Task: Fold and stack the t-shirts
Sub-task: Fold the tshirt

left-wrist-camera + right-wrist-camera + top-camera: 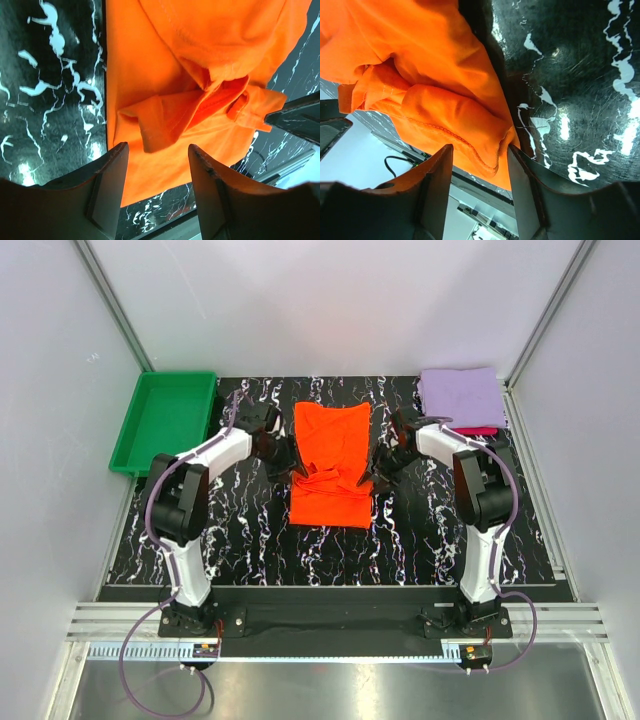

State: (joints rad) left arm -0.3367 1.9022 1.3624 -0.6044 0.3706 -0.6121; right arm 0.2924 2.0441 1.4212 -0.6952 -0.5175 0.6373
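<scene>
Shirt in hand: orange t-shirt lies at the middle of the table, part folded, with loose layers bunched on top.
Left gripper: at the shirt's left edge, jaws half open, nothing held.
Right gripper: at its right edge, jaws half open. Cloth edge sits between the tips, no grip seen.
Stack: purple t-shirt on pink t-shirt, far right corner.
Risk: uneven pinch. One side catching only a loose layer would likely drag the fold askew or undo it.
</scene>
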